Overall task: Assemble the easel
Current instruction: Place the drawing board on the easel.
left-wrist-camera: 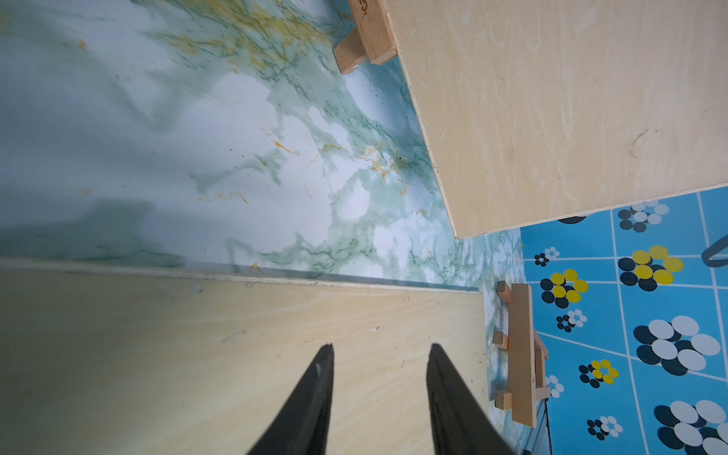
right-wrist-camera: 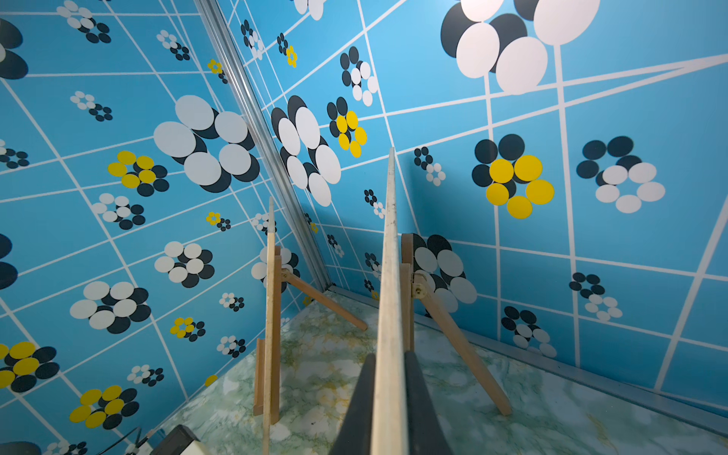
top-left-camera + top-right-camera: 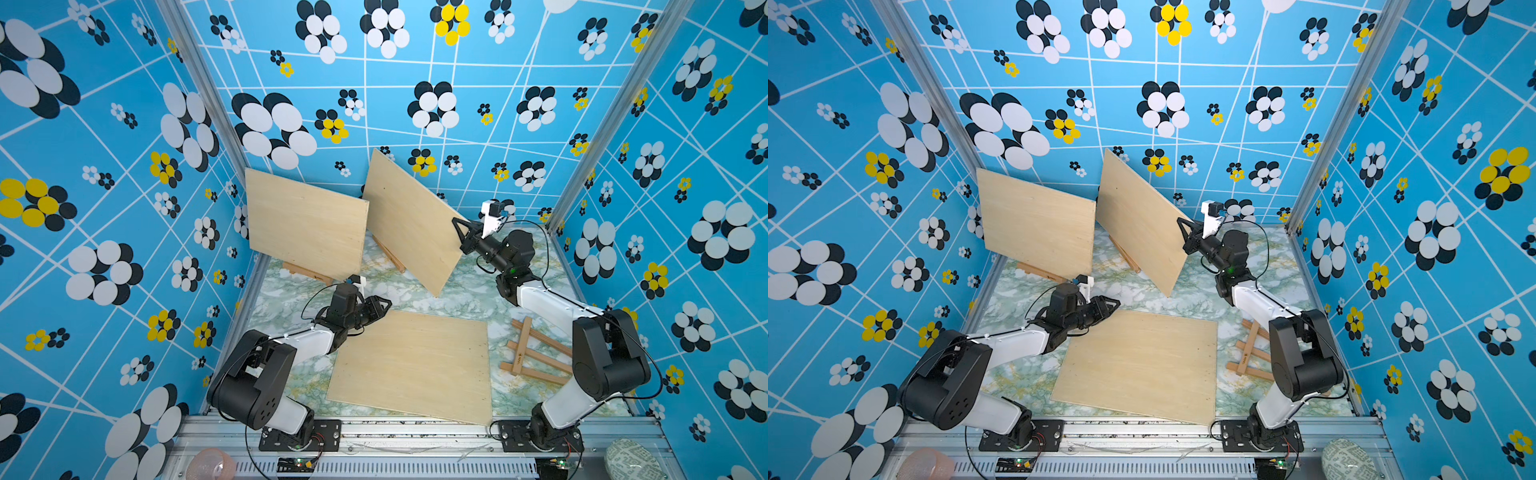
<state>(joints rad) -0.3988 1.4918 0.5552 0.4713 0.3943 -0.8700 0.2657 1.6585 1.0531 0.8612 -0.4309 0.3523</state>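
Marble tabletop point(image 3: 461, 291); board point(image 3: 407, 220) edge clamped inside right claw point(image 3: 462, 233).

**Colours and patterns on site**

Walls point(image 3: 415, 75): sky blue, white grid lines, flower clusters of white, black and yellow ovals.
Desk point(image 3: 469, 291): green-white marbling, yellow veins.
All plywood boards point(image 3: 411, 365): pale tan, faint grain.
Folded easel point(image 3: 536, 353): honey-brown wood.

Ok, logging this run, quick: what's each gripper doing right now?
Left gripper: open, empty, above the flat pale plywood board.
Right gripper: shut on the tilted pale plywood board.
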